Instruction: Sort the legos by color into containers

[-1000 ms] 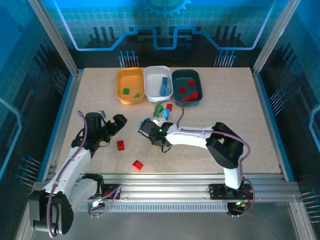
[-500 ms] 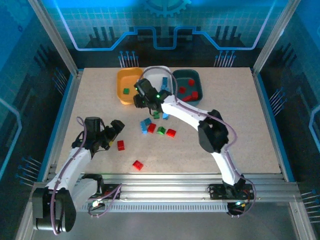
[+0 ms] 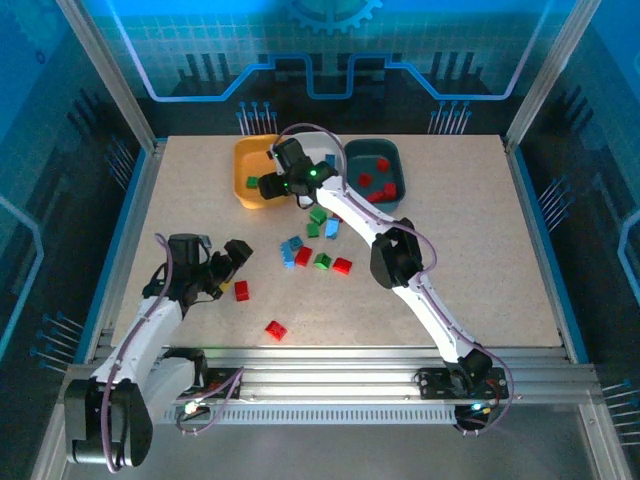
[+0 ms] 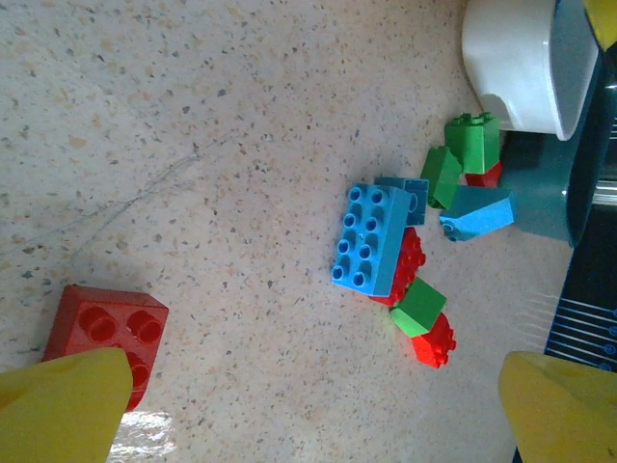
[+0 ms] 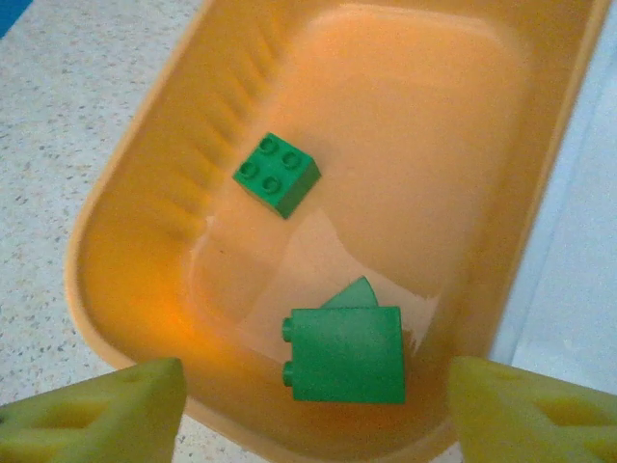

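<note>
R gripper point(image 3: 284, 171) is hanging over the orange tray point(image 3: 247, 165), upper left-centre of the top view. Its jaws are standing apart and gripping nothing. In its wrist view two green bricks are lying in that tray: a small one point(image 5: 277, 174) mid-frame and a bigger one point(image 5: 344, 354) at the bottom, btwn the yellow pads point(image 5: 106, 410) but touching neither.

The loose pile point(image 3: 315, 245) is sitting mid-frame in the top view, below the R gripper. The long blue brick point(image 4: 372, 239) in it is running roughly top-to-bottom in the L wrist view.

L gripper point(image 3: 234, 264) is hovering low at centre-left w/ jaws spread wide and empty. A red brick point(image 4: 101, 330) is lying just beside its lower-left pad, outside the gap. So the L arm is looking far nearer to that brick, and prob needs a small shift toward it before closing. The teal tray point(image 3: 397, 165) w/ the reds is sitting well apart, upper right of centre.
</note>
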Action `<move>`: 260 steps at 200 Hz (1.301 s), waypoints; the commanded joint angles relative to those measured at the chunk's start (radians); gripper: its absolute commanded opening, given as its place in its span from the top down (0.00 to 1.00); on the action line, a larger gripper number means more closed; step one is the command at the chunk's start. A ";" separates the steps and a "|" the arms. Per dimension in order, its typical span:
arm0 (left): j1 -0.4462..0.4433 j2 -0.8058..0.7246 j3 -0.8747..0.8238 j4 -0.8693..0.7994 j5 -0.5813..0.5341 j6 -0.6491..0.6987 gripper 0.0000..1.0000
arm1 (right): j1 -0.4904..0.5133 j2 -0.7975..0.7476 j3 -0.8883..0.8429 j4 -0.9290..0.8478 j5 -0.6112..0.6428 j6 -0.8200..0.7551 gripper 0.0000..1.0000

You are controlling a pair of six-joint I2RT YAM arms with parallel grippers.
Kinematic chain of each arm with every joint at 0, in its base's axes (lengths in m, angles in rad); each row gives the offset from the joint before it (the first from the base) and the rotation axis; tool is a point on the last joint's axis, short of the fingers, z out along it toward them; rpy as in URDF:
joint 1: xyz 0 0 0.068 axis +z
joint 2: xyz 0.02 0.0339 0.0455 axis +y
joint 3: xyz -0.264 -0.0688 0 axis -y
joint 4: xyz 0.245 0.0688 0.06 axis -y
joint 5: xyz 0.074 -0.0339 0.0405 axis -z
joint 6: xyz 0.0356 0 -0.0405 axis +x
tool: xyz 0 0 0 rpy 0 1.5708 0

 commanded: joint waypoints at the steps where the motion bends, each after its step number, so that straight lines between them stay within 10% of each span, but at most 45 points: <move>1: 0.011 -0.012 0.021 0.010 0.035 0.030 0.01 | 0.003 -0.035 0.035 -0.014 -0.023 -0.034 0.24; 31: 0.011 -0.008 0.036 0.013 0.047 0.020 0.01 | 0.011 -0.168 -0.071 -0.045 0.023 -0.041 0.30; 133: -0.223 0.040 -0.018 0.208 0.069 -0.075 0.01 | 0.032 -0.976 -1.433 0.125 0.152 -0.070 0.20; 260: -0.295 0.036 -0.006 0.220 0.034 -0.115 0.01 | 0.010 -0.740 -1.367 0.068 0.212 -0.072 0.25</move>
